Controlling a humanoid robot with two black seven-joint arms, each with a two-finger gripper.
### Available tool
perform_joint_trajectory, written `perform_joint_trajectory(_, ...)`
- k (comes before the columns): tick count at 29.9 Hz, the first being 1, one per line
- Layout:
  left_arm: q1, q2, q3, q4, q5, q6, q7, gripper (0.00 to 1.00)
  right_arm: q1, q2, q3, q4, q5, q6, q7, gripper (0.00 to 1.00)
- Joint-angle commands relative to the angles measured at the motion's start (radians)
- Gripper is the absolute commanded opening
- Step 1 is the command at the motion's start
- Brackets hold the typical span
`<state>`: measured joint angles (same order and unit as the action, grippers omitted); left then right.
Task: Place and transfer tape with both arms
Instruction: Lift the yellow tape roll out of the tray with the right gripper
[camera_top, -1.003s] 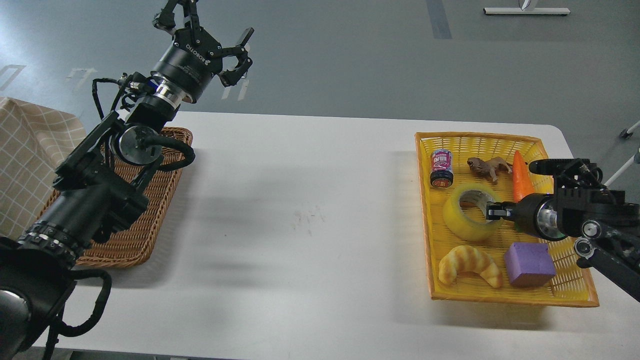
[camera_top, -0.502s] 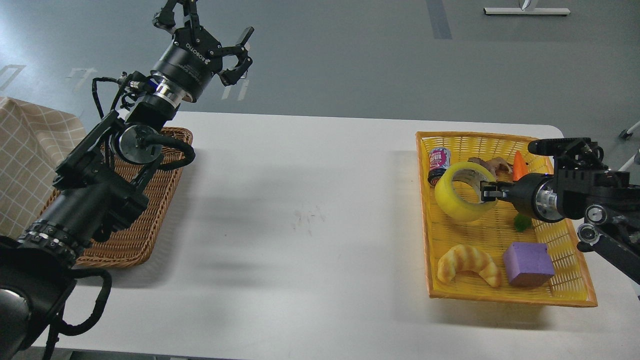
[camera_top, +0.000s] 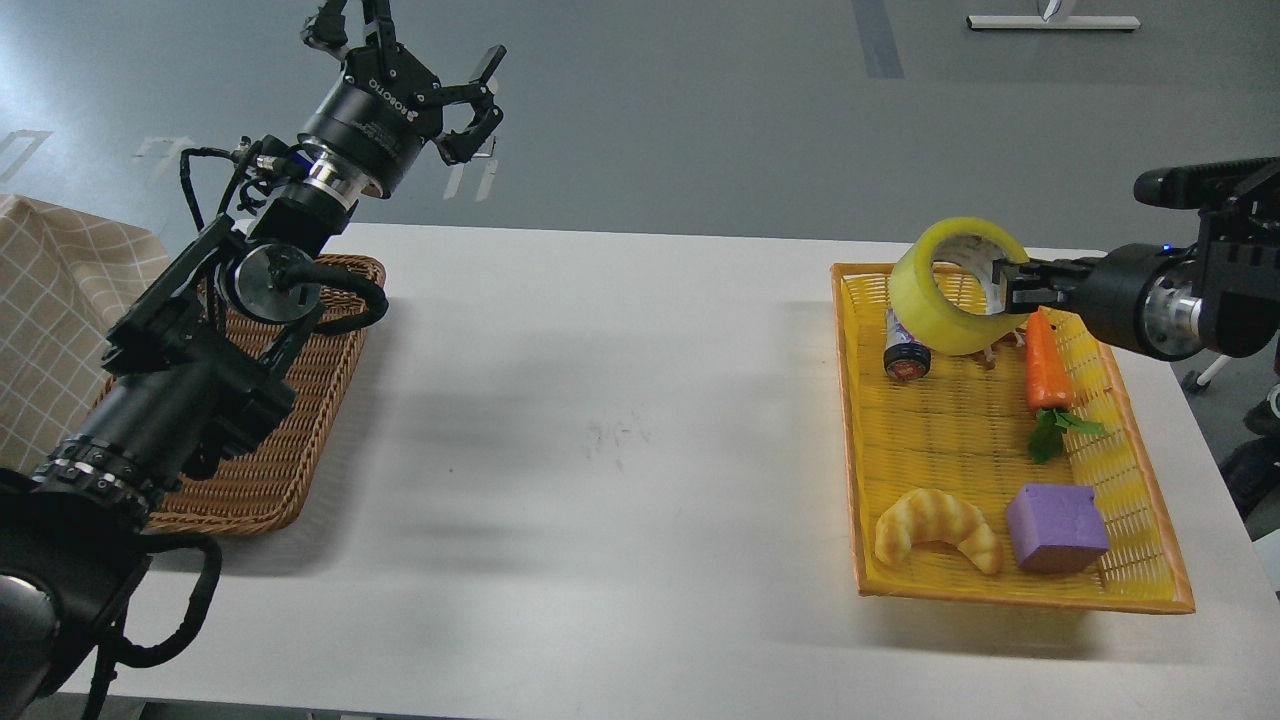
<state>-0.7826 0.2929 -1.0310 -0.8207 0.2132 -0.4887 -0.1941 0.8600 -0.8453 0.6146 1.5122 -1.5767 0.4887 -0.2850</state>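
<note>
- Head view: the wide roll of translucent yellow packing tape (camera_top: 950, 300) with its pale cardboard core hangs in the air above the far end of the yellow plastic woven basket (camera_top: 1120, 590), clear of the basket floor
- The right gripper (camera_top: 1010, 285), at the end of the black arm coming in from the right edge, is clamped on the roll's right-hand wall, with one finger inside the core and the other outside
- The roll is tilted so that its open core faces up and toward the camera
- Under the roll lies a small drinks can with a dark base (camera_top: 905, 350), partly hidden by the tape
- Beside the can, an orange toy carrot with green leaves (camera_top: 1045, 370) lies along the basket's right side
- At the near end of the basket sit a golden toy croissant (camera_top: 935, 525) and a purple foam block (camera_top: 1058, 525), side by side and apart
- The left gripper (camera_top: 420, 60) is raised high above the far left corner of the white table (camera_top: 600, 420), its fingers spread wide and holding nothing
- Under the left arm rests a brown wicker tray (camera_top: 250, 480), next to a beige checked cloth (camera_top: 50, 300) at the left edge
</note>
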Motion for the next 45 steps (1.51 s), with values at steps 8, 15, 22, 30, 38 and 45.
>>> perform_joint_trajectory(8, -0.003, 0.005, -0.017, 0.000, 0.000, 0.000, -0.001, 0.98, 0.120, 0.015, -0.003, 0.000, 0.027, 0.000, 0.000, 0.00)
perform_joint_trajectory(15, -0.003, 0.006, -0.017, 0.000, 0.000, 0.000, -0.001, 0.98, 0.163, 0.054, -0.007, -0.007, 0.027, 0.000, 0.000, 0.00)
perform_joint_trajectory(22, -0.003, 0.005, -0.020, 0.000, 0.000, 0.000, -0.001, 0.99, 0.165, 0.110, -0.007, -0.009, 0.026, 0.000, 0.000, 0.00)
perform_joint_trajectory(30, -0.003, 0.006, -0.034, 0.000, 0.000, 0.000, -0.001, 0.98, 0.165, 0.170, -0.010, -0.010, 0.026, 0.000, -0.002, 0.00)
perform_joint_trajectory(38, -0.003, 0.006, -0.035, -0.002, 0.000, 0.000, -0.001, 0.98, 0.198, 0.226, -0.047, -0.017, 0.026, 0.000, -0.002, 0.00)
perform_joint_trajectory(45, -0.003, 0.005, -0.035, -0.002, 0.000, 0.000, -0.001, 0.99, 0.201, 0.279, -0.052, -0.030, 0.026, 0.000, -0.002, 0.00)
